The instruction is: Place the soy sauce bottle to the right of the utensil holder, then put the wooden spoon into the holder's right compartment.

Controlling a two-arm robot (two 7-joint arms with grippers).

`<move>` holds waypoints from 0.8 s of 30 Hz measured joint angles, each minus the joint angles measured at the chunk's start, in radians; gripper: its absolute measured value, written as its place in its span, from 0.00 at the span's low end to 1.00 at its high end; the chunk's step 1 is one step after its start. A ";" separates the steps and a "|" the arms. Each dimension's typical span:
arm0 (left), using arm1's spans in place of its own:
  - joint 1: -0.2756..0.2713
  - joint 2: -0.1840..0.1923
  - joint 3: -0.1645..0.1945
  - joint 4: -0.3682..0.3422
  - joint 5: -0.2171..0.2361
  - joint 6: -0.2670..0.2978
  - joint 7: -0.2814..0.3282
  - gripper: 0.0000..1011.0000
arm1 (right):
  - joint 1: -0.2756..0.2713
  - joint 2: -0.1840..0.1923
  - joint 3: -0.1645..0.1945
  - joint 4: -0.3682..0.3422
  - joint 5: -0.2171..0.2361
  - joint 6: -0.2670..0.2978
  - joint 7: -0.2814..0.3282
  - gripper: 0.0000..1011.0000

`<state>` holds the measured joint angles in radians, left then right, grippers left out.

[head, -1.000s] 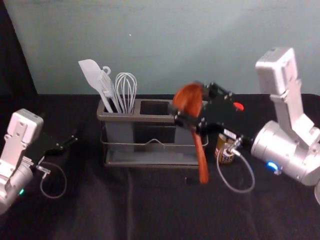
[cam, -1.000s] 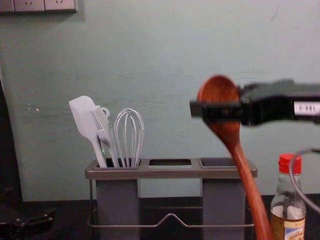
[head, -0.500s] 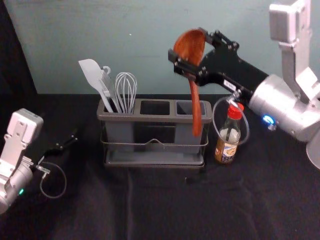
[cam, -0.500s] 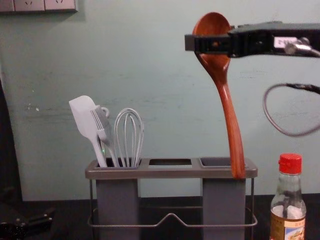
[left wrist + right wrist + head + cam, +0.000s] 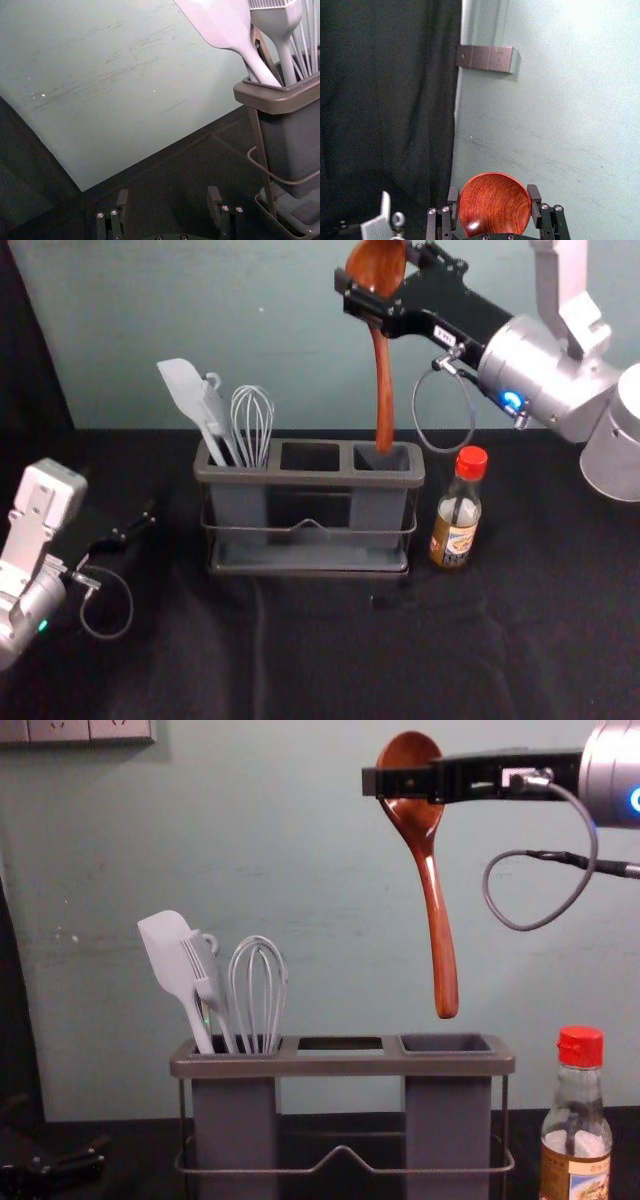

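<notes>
High over the holder's right side, my right gripper (image 5: pixel 372 298) is shut on the bowl of the wooden spoon (image 5: pixel 385 390); in the right wrist view the gripper (image 5: pixel 494 205) has the spoon bowl (image 5: pixel 495 205) between its fingers. In the chest view the handle (image 5: pixel 440 940) hangs down, its tip just above the right compartment (image 5: pixel 445 1044). The utensil holder (image 5: pixel 310 477) stands upright. To its right is the soy sauce bottle (image 5: pixel 457 510), upright with a red cap. My left gripper (image 5: pixel 135 528) is parked at the left; in the left wrist view the gripper (image 5: pixel 167 205) is open.
A spatula (image 5: pixel 190 398), a brush and a whisk (image 5: pixel 252 420) stand in the holder's left compartment. The wall (image 5: pixel 330 870) rises behind the black-covered table (image 5: pixel 300 650). A loop of cable (image 5: pixel 500 915) hangs from the right arm.
The right gripper has risen with the spoon and moved back toward the wall and slightly left. The spoon handle has gone from in front of the holder to above its right compartment.
</notes>
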<state>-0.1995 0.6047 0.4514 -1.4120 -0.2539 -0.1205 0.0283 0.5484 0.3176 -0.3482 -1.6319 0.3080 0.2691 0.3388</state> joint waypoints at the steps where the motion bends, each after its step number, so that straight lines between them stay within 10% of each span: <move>1: 0.000 0.000 0.000 0.000 0.000 0.000 0.000 1.00 | 0.007 -0.002 -0.002 0.010 0.000 0.000 0.000 0.83; 24: 0.000 0.000 0.000 0.000 0.000 0.000 0.000 1.00 | 0.071 -0.032 -0.042 0.193 0.011 -0.031 0.020 0.83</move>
<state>-0.1995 0.6047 0.4514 -1.4120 -0.2539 -0.1205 0.0283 0.6198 0.2859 -0.3904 -1.4393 0.3187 0.2381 0.3588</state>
